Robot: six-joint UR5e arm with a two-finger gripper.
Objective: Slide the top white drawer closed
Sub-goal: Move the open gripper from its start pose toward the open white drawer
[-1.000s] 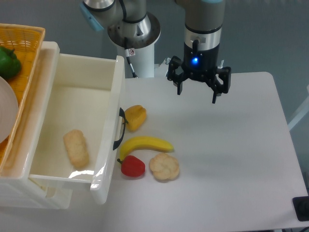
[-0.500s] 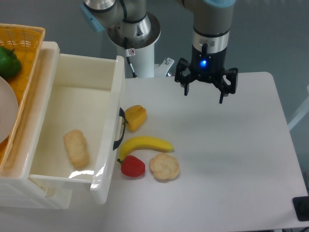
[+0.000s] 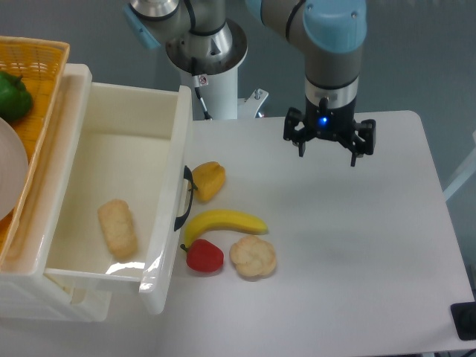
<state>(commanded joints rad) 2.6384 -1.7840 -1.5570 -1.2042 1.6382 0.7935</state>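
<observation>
Drifted right since before: gripper, spread wide, holding nothing, upper centre. Top white drawer pulled out, left of frame. Stiff, glossy, probably light; best pushed at black handle.

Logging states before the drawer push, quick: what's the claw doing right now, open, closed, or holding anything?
Claw: open, holding nothing, above the table and well clear of the top white drawer.

Glossy cream-white plastic drawer (black handle), orange woven wicker basket, curved yellow banana, red pepper.
</observation>
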